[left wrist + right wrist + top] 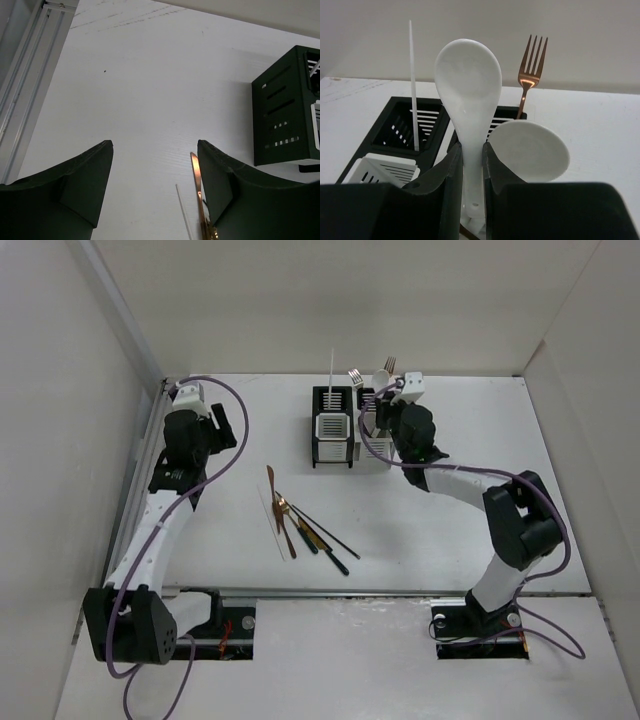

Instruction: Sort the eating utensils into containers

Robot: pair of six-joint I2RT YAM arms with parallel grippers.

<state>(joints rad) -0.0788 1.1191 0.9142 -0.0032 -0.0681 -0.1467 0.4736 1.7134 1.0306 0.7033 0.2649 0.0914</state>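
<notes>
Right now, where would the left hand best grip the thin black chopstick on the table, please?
Probably the black chopstick's near end, clear of the other utensils: it lies flat, so bring the left hand down from above, closing across the shaft.

1. Overhead, light is bright and even; the white table (450,520) around the containers (333,430) is nearly washed out, with short, soft shadows.
2. The loose utensils (305,525) in front of the containers look small and slightly soft.
3. Left wrist view: left of the containers, a copper piece (195,170) glints; the left gripper's fingers (75,195) are dark and blurred.
4. Right wrist view: above the containers, the white soup spoon (468,90) is sharp and softly shaded; the copper fork (526,82) shows glare; the right gripper's fingers (445,192) are black.
</notes>
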